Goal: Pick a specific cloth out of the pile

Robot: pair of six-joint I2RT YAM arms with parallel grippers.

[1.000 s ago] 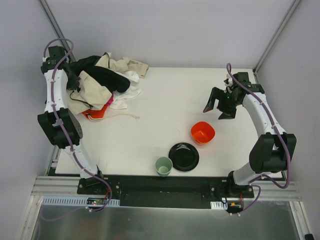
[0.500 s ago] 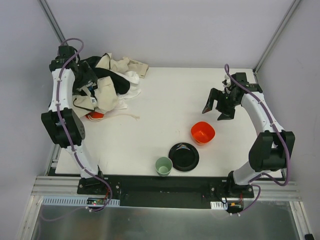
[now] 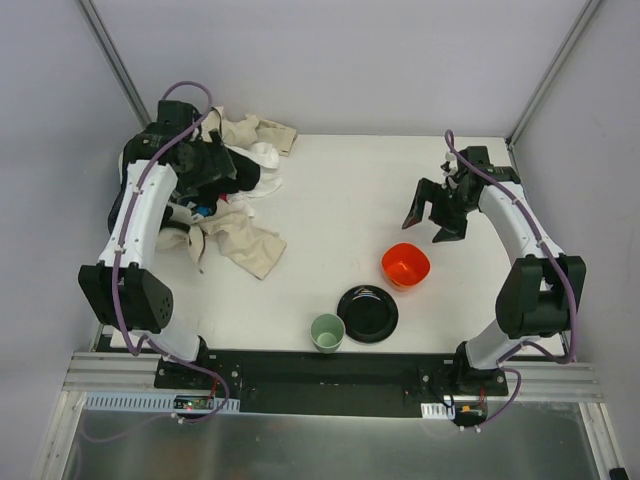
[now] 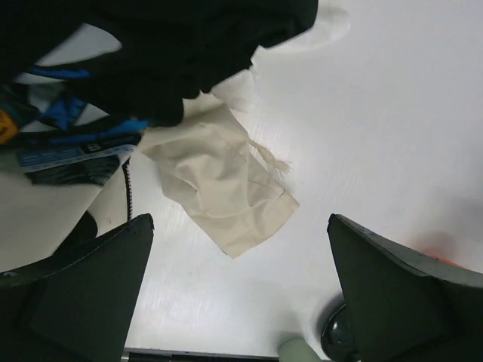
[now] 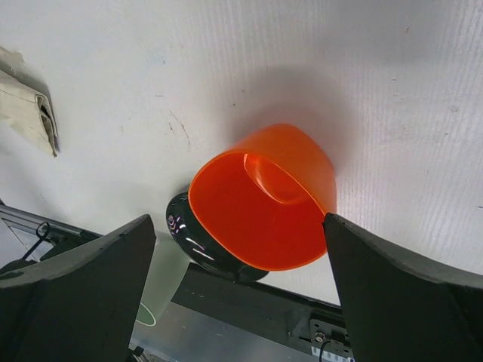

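Note:
The pile lies at the table's far left: a black cloth, beige pieces, a white one and a teal-blue piece. One beige cloth spreads from it toward the middle. The cloth, the orange-red one, is hidden in the top view. My left gripper hangs high over the pile's near edge, open, with nothing between its fingers. My right gripper hovers open above the orange bowl and holds nothing.
The orange bowl stands right of centre. Near the front edge sit a black plate and a pale green cup. The left arm arches over the pile's left side.
My left gripper has opened and swung right over the pile. A beige cloth now lies spread toward the table's middle, covering the spot where the orange-red cloth showed. The right arm has hardly moved.

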